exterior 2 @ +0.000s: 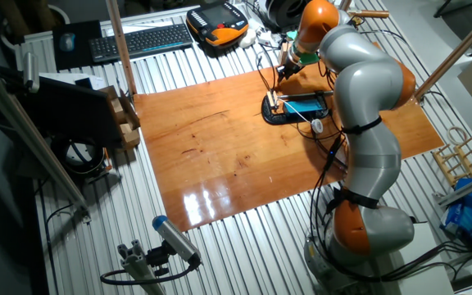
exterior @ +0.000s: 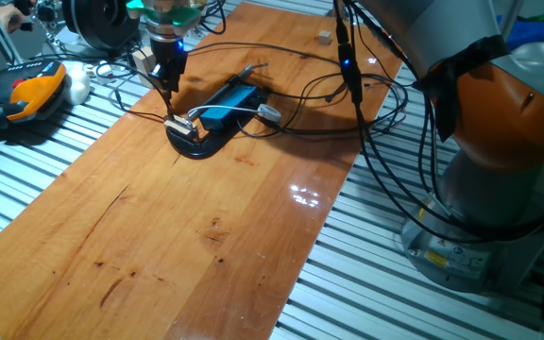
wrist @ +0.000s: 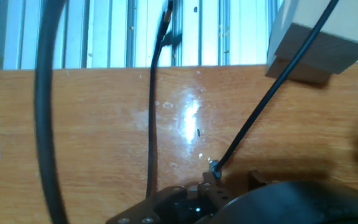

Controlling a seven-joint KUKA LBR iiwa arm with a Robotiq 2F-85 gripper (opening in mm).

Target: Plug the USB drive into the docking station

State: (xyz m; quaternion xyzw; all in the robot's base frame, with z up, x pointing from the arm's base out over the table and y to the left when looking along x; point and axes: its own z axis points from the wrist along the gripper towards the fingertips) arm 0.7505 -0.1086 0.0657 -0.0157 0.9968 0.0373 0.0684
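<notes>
Docking station is lying flat on the wooden board, toward its far end, blue top facing up, black base showing underneath at its near end; thin cables are trailing off it across the wood; gripper is hanging just above the station's near end, fingers pointing down, close to the silver plugs there; fingers are looking drawn close together, but whether they are pinching the USB drive cannot be told, since no drive is making itself out between them; hand view is showing wood, dark cables and a pale block; orange-and-black pendant is sitting off the board on the slatted table; keyboard is lying well apart
</notes>
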